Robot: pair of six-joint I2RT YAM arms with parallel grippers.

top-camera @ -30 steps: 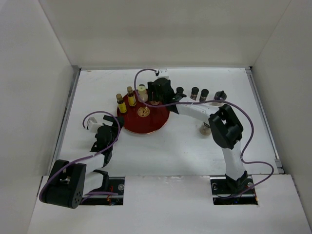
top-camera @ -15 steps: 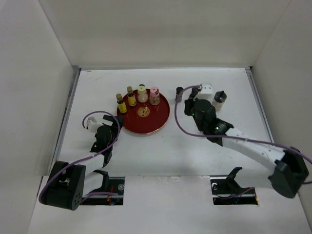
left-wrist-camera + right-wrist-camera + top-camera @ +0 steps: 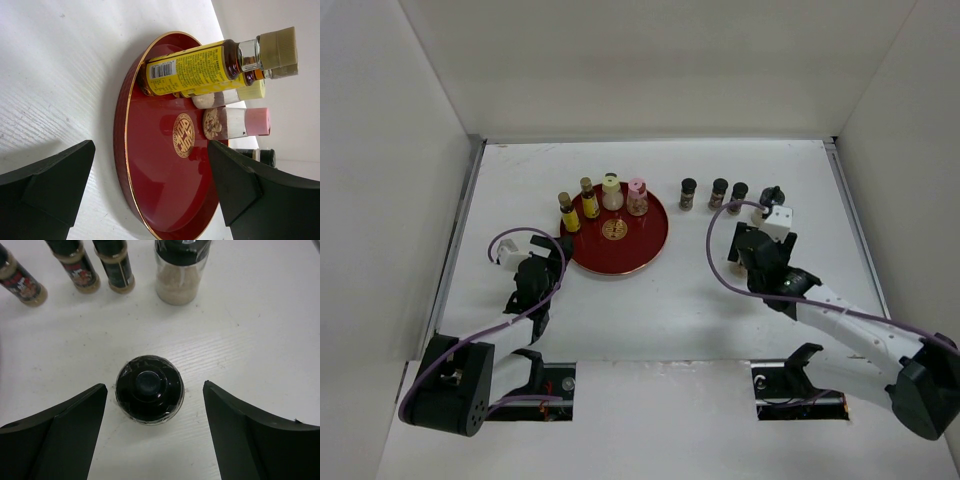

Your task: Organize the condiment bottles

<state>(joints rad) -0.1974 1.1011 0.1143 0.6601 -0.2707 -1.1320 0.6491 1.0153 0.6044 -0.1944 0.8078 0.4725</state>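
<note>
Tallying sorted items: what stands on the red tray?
Four bottles at its far edge: a yellow bottle, a second yellow bottle, a cream yellow-lidded bottle, a pink-lidded bottle; a gold emblem marks the tray centre. In the left wrist view the first covers most of the second.

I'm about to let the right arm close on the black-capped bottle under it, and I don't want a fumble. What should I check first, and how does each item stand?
1. Right gripper open: ok, its fingers stand wide apart.
2. Black-capped bottle centred between them: ok, there is a gap on each side.
3. Bottle upright: ok, its cap faces the wrist camera squarely.
4. Neighbours clear: ok, the clear jar and the three dark bottles stand apart beyond it.
5. Room on the red tray: ok, its near half is bare.
6. Fingers low enough to grip the body: cannot tell.
</note>
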